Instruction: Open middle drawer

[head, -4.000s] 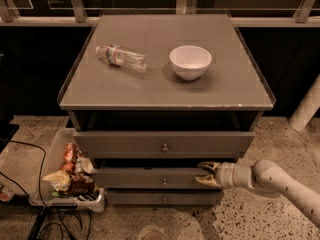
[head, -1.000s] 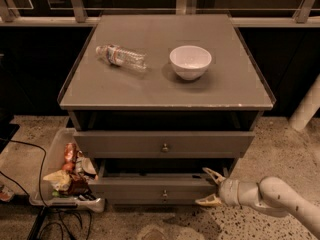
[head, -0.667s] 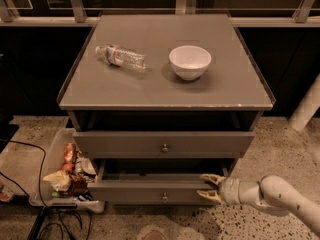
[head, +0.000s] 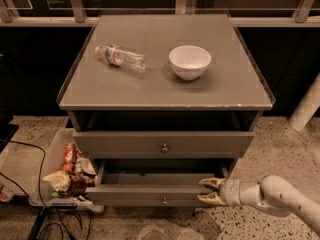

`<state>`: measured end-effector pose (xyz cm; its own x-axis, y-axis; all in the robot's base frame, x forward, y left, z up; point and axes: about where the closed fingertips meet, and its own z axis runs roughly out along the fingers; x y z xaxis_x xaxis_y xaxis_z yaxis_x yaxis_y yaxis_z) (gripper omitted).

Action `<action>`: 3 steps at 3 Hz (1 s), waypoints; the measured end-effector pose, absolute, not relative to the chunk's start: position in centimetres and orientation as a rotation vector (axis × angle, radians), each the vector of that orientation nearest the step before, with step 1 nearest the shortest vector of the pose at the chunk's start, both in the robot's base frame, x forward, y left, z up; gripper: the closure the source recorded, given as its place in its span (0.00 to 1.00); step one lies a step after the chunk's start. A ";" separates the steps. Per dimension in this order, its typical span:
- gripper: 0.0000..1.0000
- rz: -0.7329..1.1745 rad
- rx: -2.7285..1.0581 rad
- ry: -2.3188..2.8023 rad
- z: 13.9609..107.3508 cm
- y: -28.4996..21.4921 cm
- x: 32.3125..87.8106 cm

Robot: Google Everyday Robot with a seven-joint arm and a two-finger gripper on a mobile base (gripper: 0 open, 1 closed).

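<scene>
Low on the grey cabinet (head: 240,84), below the top drawer (head: 125,144), I see the middle drawer (head: 130,195) standing partly out with its box showing, so I judge the pull well along. Next I'd draw it straight out a little further, or release and back away. My gripper (head: 211,191) sits at the drawer front's right end. Its fingers (head: 210,183) are spread, one behind and one before the front, apparently touching it.

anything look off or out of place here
Only the water bottle: it lies on its side on the cabinet top, left of the upright bowl. The gripper is at the right end of the pulled-out middle drawer.
</scene>
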<state>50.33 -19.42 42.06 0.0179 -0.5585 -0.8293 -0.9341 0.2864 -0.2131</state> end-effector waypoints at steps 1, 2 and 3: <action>1.00 0.524 -1.381 1.658 41.8 -19.9 48.6; 0.82 0.524 -1.381 1.658 41.7 -19.9 48.6; 0.58 0.524 -1.381 1.658 41.7 -19.9 48.6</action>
